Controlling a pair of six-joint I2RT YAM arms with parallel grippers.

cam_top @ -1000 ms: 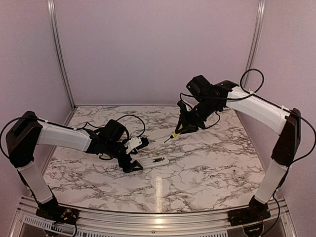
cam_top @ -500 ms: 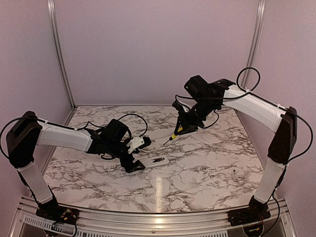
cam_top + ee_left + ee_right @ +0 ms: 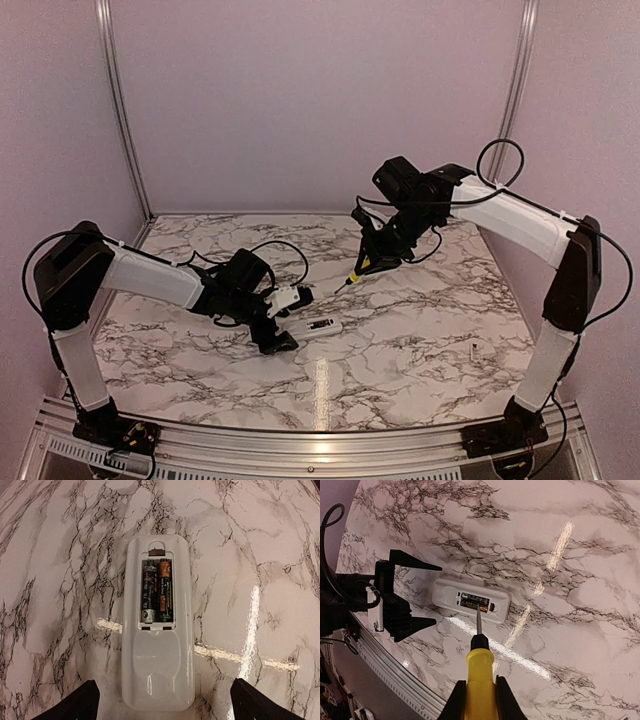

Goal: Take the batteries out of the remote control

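Left gripper (image 3: 292, 320): spread wide, flanking one end of the flat white plastic remote control (image 3: 157, 670), which lies unclamped on the marble table (image 3: 260, 540). Two dark cylindrical batteries (image 3: 157, 591) sit in its open bay. Right gripper (image 3: 480, 700): clenched on the yellow-handled screwdriver (image 3: 480, 655). Hazard: prying may skid the unclamped remote.

I see my left gripper (image 3: 288, 320) spread wide at the near end of the remote control (image 3: 320, 325); my right gripper (image 3: 370, 256) clamps a yellow-handled screwdriver (image 3: 355, 271), well apart.

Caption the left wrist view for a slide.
Open left gripper flanks the remote control; two batteries sit side by side in its uncovered bay.
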